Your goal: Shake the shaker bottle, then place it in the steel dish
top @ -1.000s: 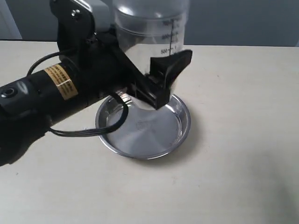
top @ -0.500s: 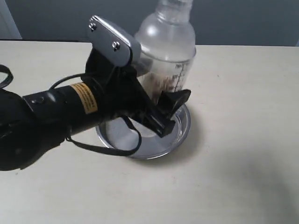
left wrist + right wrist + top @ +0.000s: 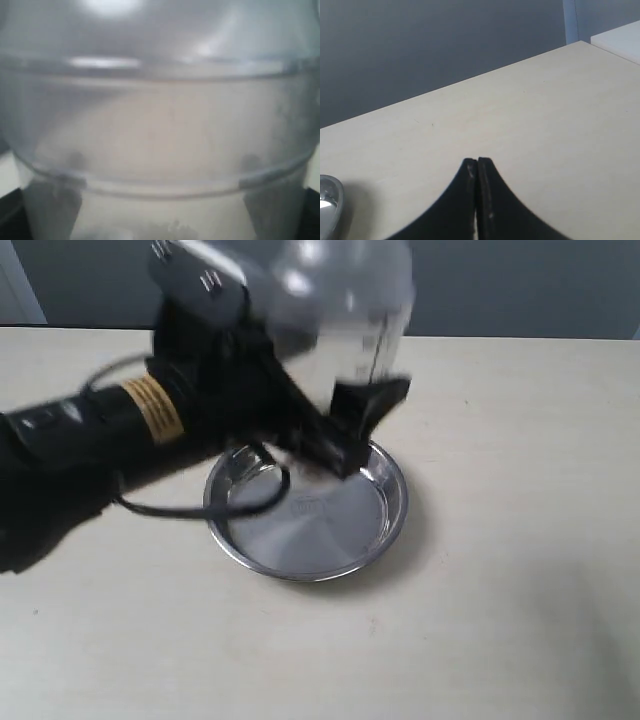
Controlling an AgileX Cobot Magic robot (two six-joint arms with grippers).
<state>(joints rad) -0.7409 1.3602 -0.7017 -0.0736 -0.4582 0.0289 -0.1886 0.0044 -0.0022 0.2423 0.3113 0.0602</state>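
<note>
The left tool (image 3: pixel 335 390) grasps the motion-blurred shaker bottle (image 3: pixel 340 300) above the steel dish (image 3: pixel 300 540). The right tool (image 3: pixel 477 200) is clenched and empty over the worktop (image 3: pixel 530 115).

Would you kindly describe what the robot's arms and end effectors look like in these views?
The left arm is black and tubular, with a yellow label band, a black cable looping beneath and a silver plate on top. The left end effector has a black wedge-shaped finger. The right end effector has two black tapering fingers.
</note>
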